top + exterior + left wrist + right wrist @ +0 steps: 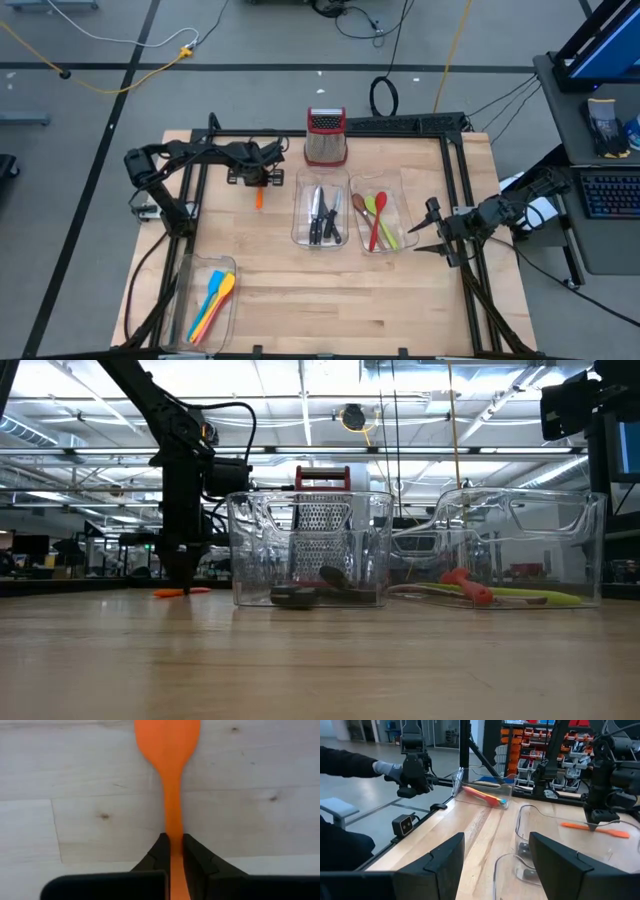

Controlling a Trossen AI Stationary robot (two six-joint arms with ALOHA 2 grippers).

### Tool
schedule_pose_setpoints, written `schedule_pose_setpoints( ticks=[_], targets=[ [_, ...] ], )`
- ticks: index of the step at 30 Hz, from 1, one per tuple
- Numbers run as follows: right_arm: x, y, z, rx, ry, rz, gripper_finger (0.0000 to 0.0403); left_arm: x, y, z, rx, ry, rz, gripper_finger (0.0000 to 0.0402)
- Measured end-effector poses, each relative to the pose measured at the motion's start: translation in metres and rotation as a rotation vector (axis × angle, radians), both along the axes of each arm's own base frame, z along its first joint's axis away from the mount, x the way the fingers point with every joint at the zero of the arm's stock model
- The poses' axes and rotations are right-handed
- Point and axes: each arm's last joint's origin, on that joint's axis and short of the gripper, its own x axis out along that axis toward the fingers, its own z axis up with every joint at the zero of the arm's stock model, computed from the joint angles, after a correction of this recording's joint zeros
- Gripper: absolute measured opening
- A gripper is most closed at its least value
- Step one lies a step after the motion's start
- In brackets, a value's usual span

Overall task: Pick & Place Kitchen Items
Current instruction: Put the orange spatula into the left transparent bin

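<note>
An orange utensil (258, 199) lies flat on the wooden table left of the trays, its broad head (167, 740) pointing toward the far edge. My left gripper (258, 182) stands over its handle, pointing down and shut on it; the low view shows the fingers (186, 572) reaching the tabletop. Black-handled knives (320, 215) lie in the middle clear tray. Red, green and brown spoons (378, 218) lie in the tray to its right. My right gripper (422, 228) waits open and level at the table's right side, holding nothing. My left gripper pinches the orange utensil's thin handle (173, 832) between its two fingers (161, 854), a little behind the head. The fingers come from above, pointing down, one on each long side of the handle. The utensil lies flat on the table.
A metal grater with a red top (325, 138) stands at the far edge behind the trays. A third clear tray (190, 320) at the near left holds orange, blue and yellow spatulas. Bare wood lies across the near middle. A person's dark sleeve and gloved hand (387, 768) show beyond the table.
</note>
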Motion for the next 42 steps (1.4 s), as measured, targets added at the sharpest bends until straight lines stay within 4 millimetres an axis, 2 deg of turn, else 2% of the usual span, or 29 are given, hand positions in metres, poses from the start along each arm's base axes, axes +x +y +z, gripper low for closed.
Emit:
schedule_pose_setpoints(
  ticks=[5,8,13,21,35,39,42],
  targets=[
    [0.0,0.0,0.0,0.033,0.01,-0.003,0.0215,-0.001,-0.009,0.004,-0.005,0.03,-0.038,0.0008],
    [0.0,0.0,0.0,0.035,0.011,-0.003,0.0215,-0.002,-0.015,0.013,0.016,0.023,-0.05,0.0009],
    [0.0,0.0,0.0,0.035,0.01,-0.003,0.0215,-0.006,-0.03,0.022,-0.044,0.043,-0.063,0.0004],
    [0.0,0.0,0.0,0.036,0.01,-0.003,0.0215,0.001,-0.057,0.023,-0.065,0.083,-0.1,0.0001],
    [0.0,0.0,0.0,0.068,0.019,-0.005,0.0215,0.003,-0.061,0.023,-0.015,0.09,-0.135,0.0004],
    [0.0,0.0,0.0,0.068,0.019,-0.005,0.0215,0.003,-0.061,0.031,0.018,0.052,-0.146,0.0008],
    [0.0,0.0,0.0,0.063,0.018,-0.005,0.0215,0.003,-0.06,0.038,0.056,0.014,-0.164,0.0026]
  ],
)
